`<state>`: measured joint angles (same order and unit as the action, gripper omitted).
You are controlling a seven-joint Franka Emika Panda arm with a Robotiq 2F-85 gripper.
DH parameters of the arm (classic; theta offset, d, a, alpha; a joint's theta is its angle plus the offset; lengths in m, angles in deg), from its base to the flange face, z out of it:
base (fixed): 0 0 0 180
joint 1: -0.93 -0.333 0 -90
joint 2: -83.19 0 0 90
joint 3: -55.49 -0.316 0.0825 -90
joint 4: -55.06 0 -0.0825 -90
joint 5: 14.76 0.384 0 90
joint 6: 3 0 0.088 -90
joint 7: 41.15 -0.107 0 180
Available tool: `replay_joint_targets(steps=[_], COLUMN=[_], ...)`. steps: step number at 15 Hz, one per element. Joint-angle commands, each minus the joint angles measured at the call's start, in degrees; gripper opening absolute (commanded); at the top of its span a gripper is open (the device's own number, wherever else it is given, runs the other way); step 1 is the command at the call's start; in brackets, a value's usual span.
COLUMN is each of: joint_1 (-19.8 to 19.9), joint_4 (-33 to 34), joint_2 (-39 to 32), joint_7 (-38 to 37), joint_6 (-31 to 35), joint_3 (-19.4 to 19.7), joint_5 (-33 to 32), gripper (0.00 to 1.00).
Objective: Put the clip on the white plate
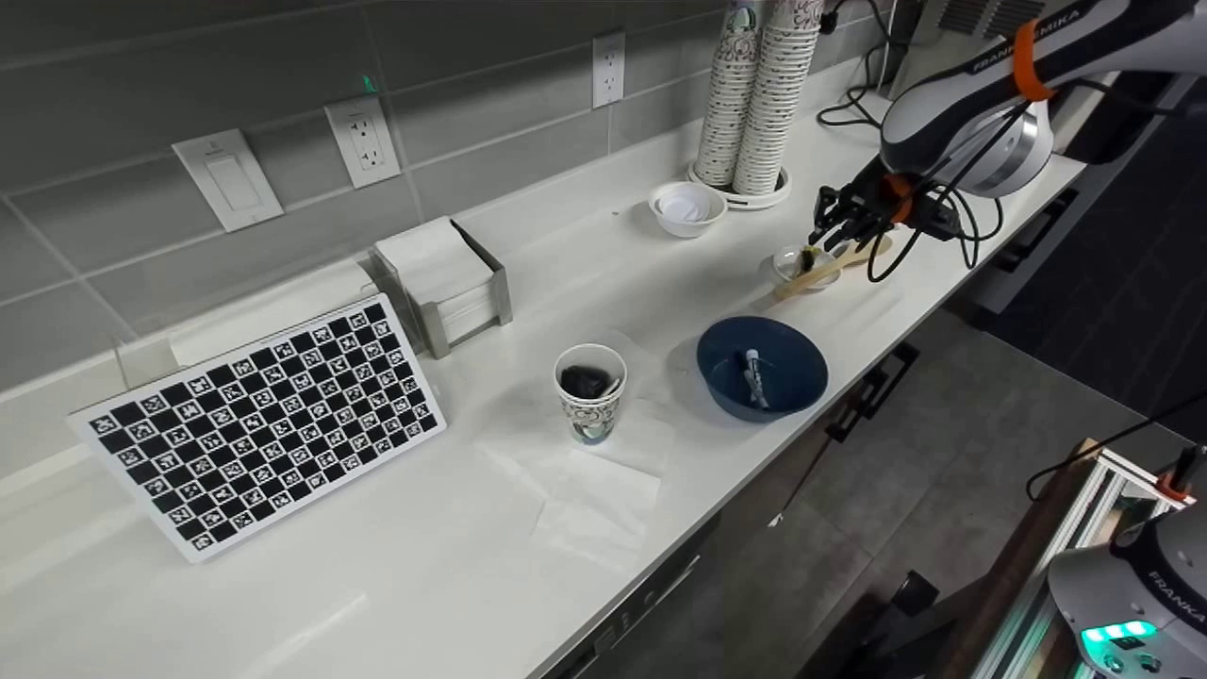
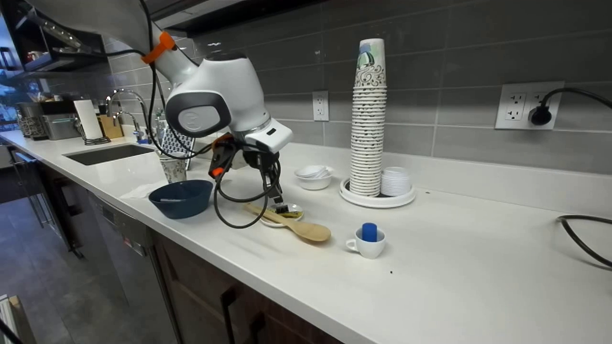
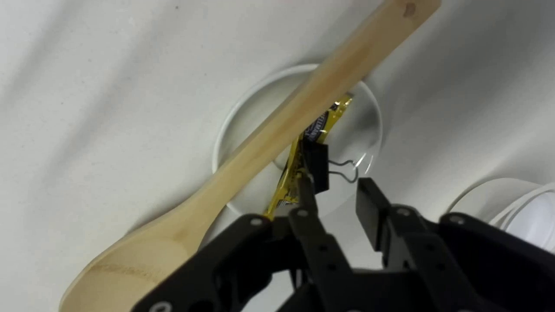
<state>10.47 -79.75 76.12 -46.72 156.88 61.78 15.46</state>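
Observation:
The clip [image 3: 318, 167] is a black binder clip with a wire handle. In the wrist view it appears within the white plate, against a yellow packet [image 3: 284, 186]. The round white plate [image 3: 225, 125] shows in both exterior views [image 1: 785, 269] [image 2: 271, 223], partly covered by a wooden spoon. My gripper [image 3: 336, 188] is open, low over the plate. In the wrist view its left fingertip overlaps the clip's lower edge and its right fingertip is apart, beyond the wire handle. I cannot tell whether the left finger touches the clip. The gripper also shows in an exterior view [image 1: 830, 231].
A wooden spoon [image 3: 264, 143] lies across the plate. A dark-blue dish [image 1: 726, 391], a white bowl [image 1: 674, 224] and a patterned cup [image 1: 592, 415] stand around. A small white cup [image 2: 367, 247] holds a blue object. Tall cup stacks [image 2: 368, 138] stand on a round white tray [image 2: 399, 203].

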Motion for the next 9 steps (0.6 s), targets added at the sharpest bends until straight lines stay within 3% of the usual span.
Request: replay_joint_targets(steps=[1,3,6,9], joint_1=[-0.58,-1.26,-4.18,-6.23], joint_4=[-0.61,-2.94,-10.35,-19.64], joint_2=[1.42,4.57,11.22,19.09], joint_7=[0.15,4.56,4.62,3.50], joint_6=[0.20,-0.98,-0.92,-0.42], joint_3=[-0.57,-1.84,-3.32,-4.69], joint_5=[0.01,-1.05,-7.62,-16.27], gripper=[0.63,0.78,0.98,1.00])
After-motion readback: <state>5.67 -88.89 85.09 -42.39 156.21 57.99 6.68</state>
